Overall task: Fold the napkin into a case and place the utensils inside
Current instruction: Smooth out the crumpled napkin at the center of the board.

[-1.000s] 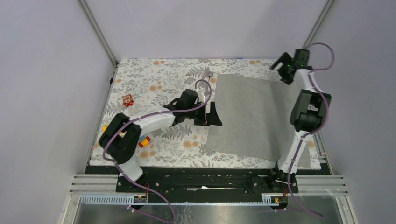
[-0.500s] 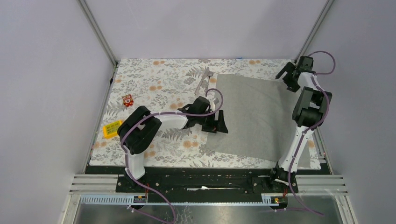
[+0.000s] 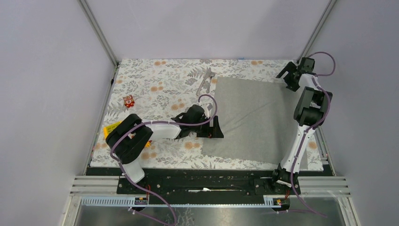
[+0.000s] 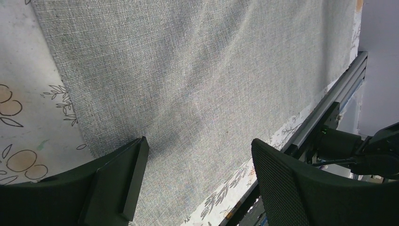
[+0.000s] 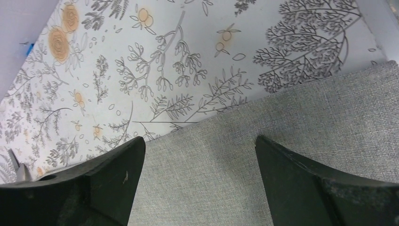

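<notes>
Left gripper (image 3: 217, 128) is held wide open at the left edge of the napkin (image 3: 254, 113), toward its near corner. The right gripper (image 3: 288, 77) is likewise spread wide at the far right corner. The napkin is laid flat and unfolded on the right part of the tablecloth (image 3: 155, 84), and the utensils (image 3: 205, 80) are found just beside its far left corner.

No fold is yet made, so the first fold is judged to be the step in hand. It would be done well if each edge were pinched as a single layer, with no tablecloth caught, and both sides were carried over together so that a straight crease is formed.

Only from above are the whole utensils and the whole napkin shown. Only in the wrist views is it seen that the napkin's edges lie ungripped between the open fingers.
</notes>
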Available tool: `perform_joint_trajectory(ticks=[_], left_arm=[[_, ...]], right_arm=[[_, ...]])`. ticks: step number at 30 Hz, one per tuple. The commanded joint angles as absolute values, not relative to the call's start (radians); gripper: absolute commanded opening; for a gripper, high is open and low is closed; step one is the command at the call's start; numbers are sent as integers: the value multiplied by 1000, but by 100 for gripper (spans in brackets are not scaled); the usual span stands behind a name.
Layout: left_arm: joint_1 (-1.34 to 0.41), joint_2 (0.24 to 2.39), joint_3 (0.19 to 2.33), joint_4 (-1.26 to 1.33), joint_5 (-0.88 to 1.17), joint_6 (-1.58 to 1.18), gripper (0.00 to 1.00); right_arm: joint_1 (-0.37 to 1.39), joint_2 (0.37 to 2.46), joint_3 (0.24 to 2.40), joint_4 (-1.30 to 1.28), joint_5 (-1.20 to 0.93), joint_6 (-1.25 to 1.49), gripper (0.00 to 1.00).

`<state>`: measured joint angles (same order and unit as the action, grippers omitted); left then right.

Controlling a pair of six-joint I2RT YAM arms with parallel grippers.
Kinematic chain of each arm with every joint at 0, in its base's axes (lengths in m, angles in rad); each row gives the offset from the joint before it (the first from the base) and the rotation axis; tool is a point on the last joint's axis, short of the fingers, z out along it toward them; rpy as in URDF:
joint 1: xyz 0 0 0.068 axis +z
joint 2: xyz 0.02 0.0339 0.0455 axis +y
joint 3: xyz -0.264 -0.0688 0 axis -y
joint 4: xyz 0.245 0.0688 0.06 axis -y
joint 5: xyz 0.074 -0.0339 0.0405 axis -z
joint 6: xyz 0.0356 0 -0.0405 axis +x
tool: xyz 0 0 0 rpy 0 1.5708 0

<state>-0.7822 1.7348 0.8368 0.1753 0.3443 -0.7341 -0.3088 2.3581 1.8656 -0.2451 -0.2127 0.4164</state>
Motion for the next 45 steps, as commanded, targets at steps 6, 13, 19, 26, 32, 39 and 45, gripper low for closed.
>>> perform_joint_trajectory(ticks=[6, 13, 19, 26, 32, 39, 45], left_arm=[[-780, 1718, 954, 43, 353, -713, 90], [-744, 1594, 976, 77, 385, -780, 94], [-701, 1427, 928, 51, 338, -786, 98], [-639, 1290, 878, 2, 322, -773, 99], [-607, 1246, 877, -57, 324, -730, 99], [-575, 1282, 872, -16, 374, -724, 99], [-560, 1297, 867, -3, 399, -724, 99]], right_arm=[[-244, 2422, 1956, -329, -234, 386, 93], [-126, 2178, 1832, -327, -194, 468, 97], [31, 2138, 1757, -240, -260, 530, 97], [162, 2216, 1774, -144, -260, 627, 96], [187, 2283, 1848, -166, -212, 610, 97], [238, 2405, 1961, -163, -257, 627, 95], [255, 2550, 2091, -172, -267, 667, 94]])
